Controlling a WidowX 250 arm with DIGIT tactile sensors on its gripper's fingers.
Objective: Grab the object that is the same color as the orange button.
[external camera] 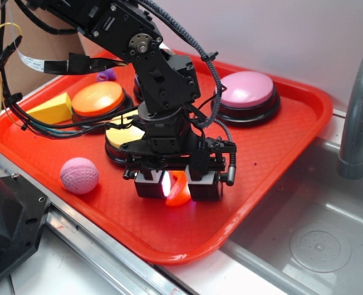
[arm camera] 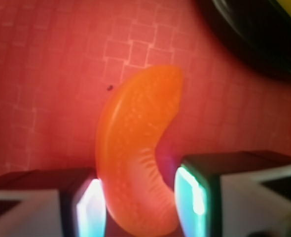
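Gripper (external camera: 178, 184) in the exterior view stands low over the red tray (external camera: 280, 153), fingers pointing down, with the orange crescent (external camera: 178, 190) between them near the tray's front part, just in front of the yellow-topped button (external camera: 123, 136). The orange button (external camera: 97, 98) sits well apart toward the back left, beside the yellow wedge block (external camera: 51, 109), which fixes the colour match; the pink ball (external camera: 79, 175) lies to the left of the gripper and a pink-topped button (external camera: 246, 91) at the back right. From this side I cannot tell whether the crescent rests on the tray or is already a little clear of it. The wrist view gives the closer reading: the crescent (arm camera: 135, 153) lies with its lower end between the two fingers (arm camera: 89, 207), the left pad touching or nearly touching it and the right pad just beside it with a thin gap showing, so the jaws are narrowed around the piece, though a firm clamp is not plain to see. I judge the step in hand to be the closing of the grasp. The next move calls for squeezing fully home, then a straight lift, minding that a glossy curved piece may twist or slip out.
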